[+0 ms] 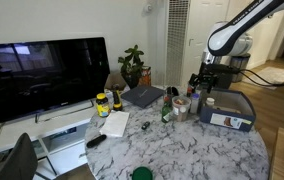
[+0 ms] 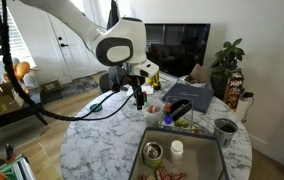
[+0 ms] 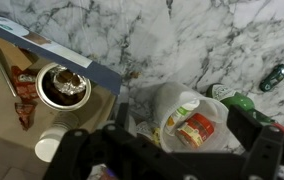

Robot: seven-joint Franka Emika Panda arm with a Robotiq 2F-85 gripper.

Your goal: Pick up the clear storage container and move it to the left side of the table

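The robot's pincer (image 3: 170, 148) hangs released above the white-and-grey marble worktop (image 3: 217, 35). In the wrist view its two dark fingers stand wide apart at the lower left and lower right of the frame. Between them, in the lower middle, sits the clear plastic storage container (image 3: 182, 112), see-through, with a red-and-yellow packet and other small items visible inside it. It rests on the worktop and is not yet gripped.

Just to its left is the corner of the opaque grey-blue rectangular bin (image 3: 74, 62), which holds a round open tin (image 3: 62, 86). A green bottle (image 3: 244, 101) lies just beside the container on its right.

In both exterior views the pincer (image 1: 202, 86) (image 2: 137, 97) hovers low over the cluttered patch next to the bin, and the container itself can be seen there.

The step in hand looks to be the descent and grasp. To do it well, the pincer should come straight down and centred. One finger must pass between the container and the bin's corner, and the other between the container and the bottle, without nudging either. Thin clear plastic will likely flex, so the close should be gentle and placed on the rim or wall. The lift should be level so the contents do not spill.
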